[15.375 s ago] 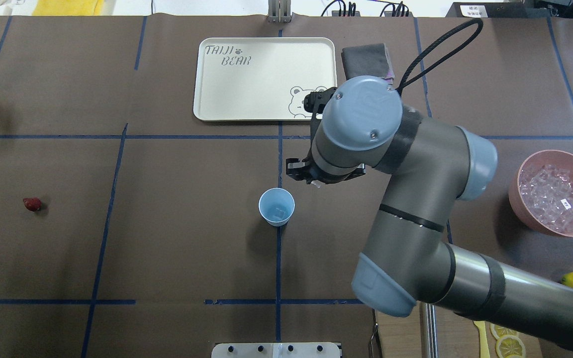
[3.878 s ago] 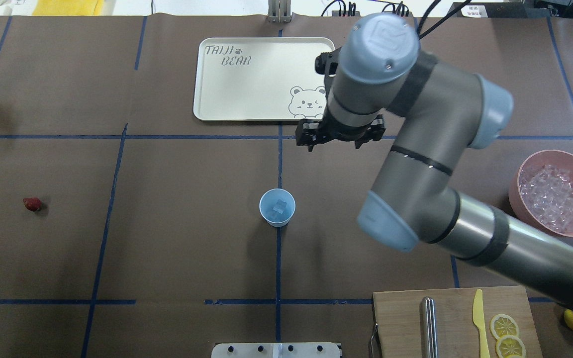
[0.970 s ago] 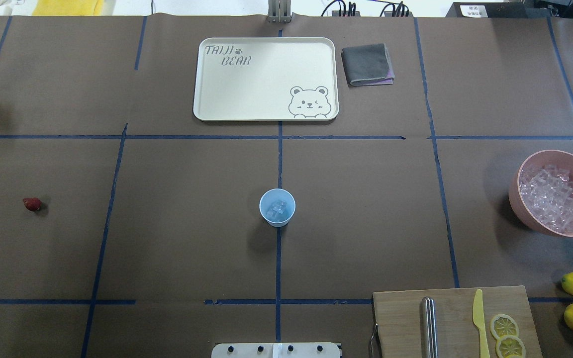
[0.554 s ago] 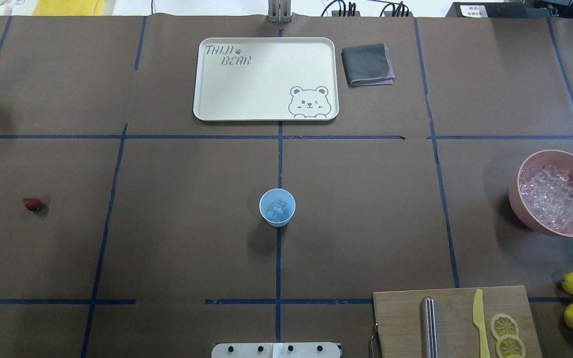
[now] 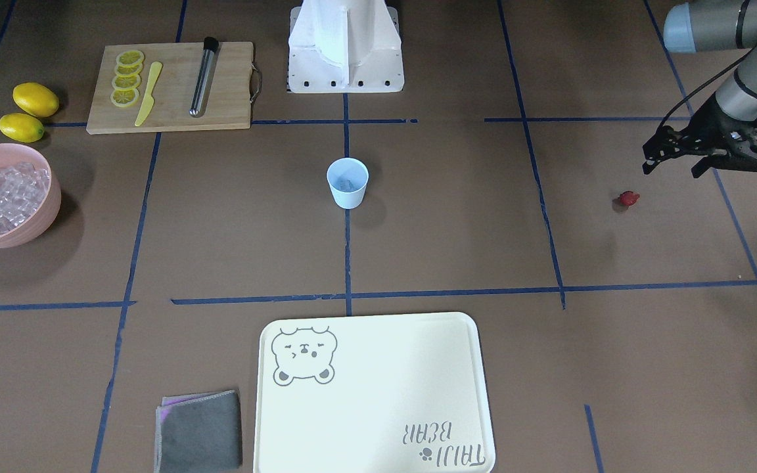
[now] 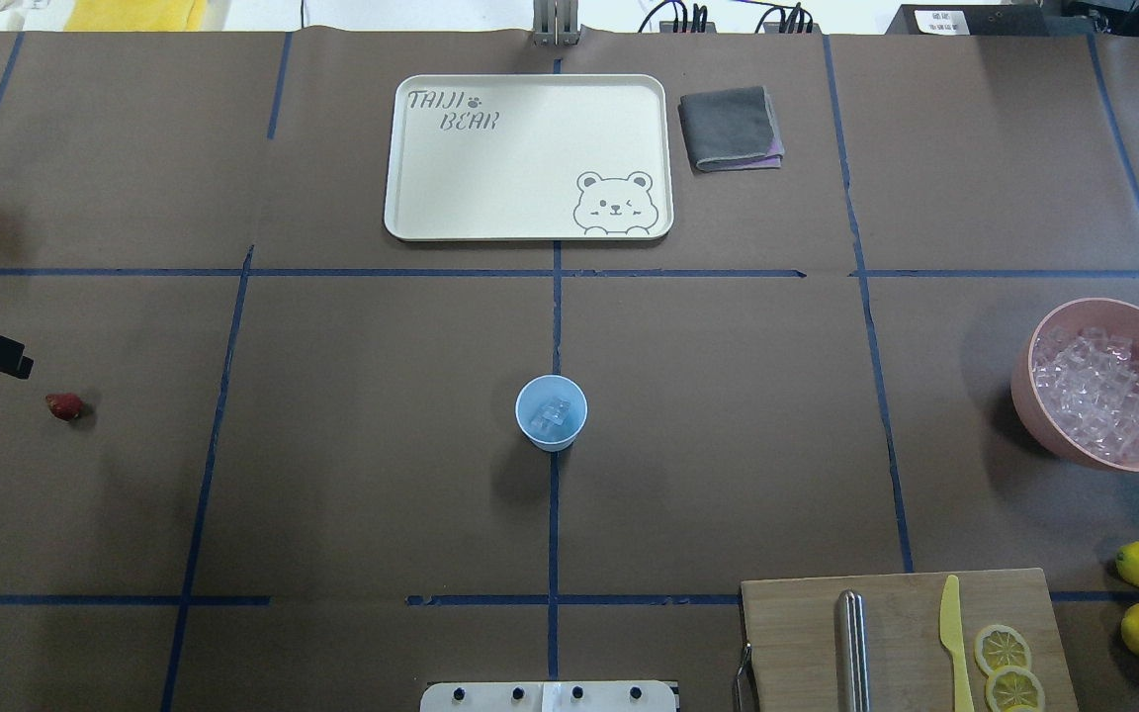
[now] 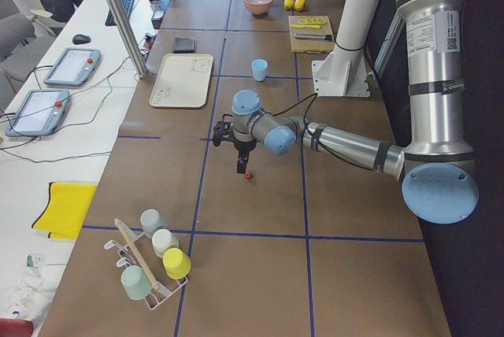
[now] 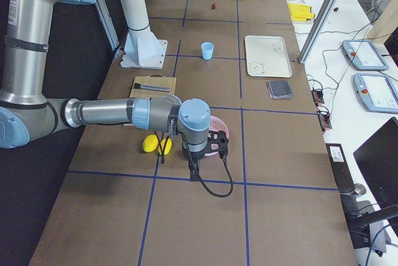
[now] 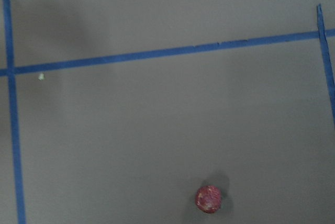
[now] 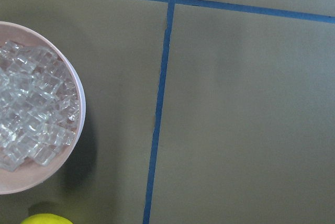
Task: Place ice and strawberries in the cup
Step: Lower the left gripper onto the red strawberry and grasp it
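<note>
Standing upright, cup (image 6: pixel 526 398), mouth up, w/ ice (image 6: pixel 554 415)

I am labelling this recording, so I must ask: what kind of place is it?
Probably a robotics lab: a table gridded with blue tape, control tablets on the side bench, a mounted robot arm.

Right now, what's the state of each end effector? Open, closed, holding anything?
Left end effector: open, empty, near the strawberry.
Right end effector: cannot tell; it shows only in the exterior right view.

Matt plastic cup (image 5: pixel 348 197); glassy ice (image 6: pixel 1098 396); wooden board (image 6: pixel 795 643).
</note>
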